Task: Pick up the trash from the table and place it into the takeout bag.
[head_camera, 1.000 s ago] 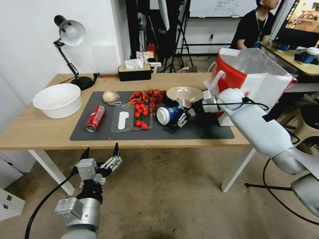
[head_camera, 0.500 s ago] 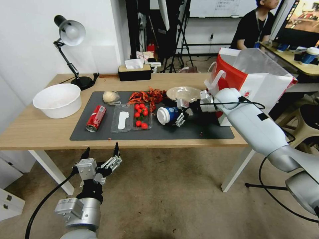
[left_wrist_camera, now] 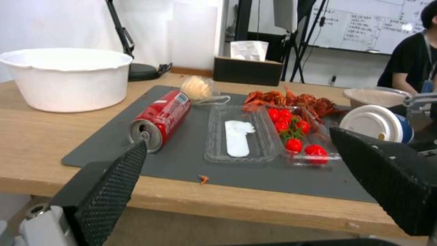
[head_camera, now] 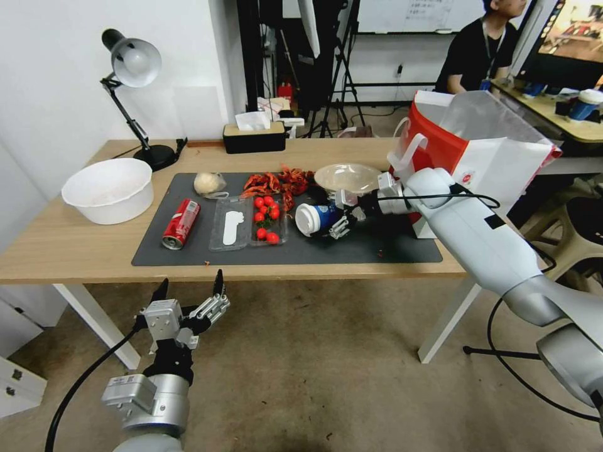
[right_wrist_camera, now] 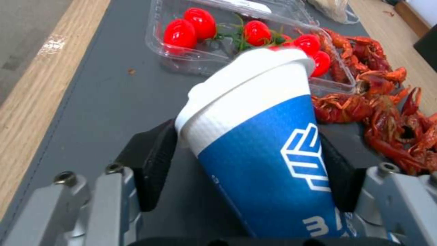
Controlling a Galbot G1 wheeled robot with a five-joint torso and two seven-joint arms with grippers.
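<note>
Light wood, the worktop (head_camera: pixel 75 251) carries a dark mat with everything you need to clear. Your takeout bag (head_camera: pixel 496 160) stands upright to the right of the blue paper cup (head_camera: pixel 316 217), mouth open to receive it. That cup lies on its side, so your right hand (head_camera: pixel 340 215) comes in level, pads flanking its body, still closing. Your left hand (head_camera: pixel 190 289) waits spread, in front of the worktop's near edge.

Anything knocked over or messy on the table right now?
Yes. The blue paper cup lies on its side on the mat, between the right gripper's fingers. The red soda can is tipped over too. Crayfish shells sit loose on the mat beside the open tomato box.
</note>
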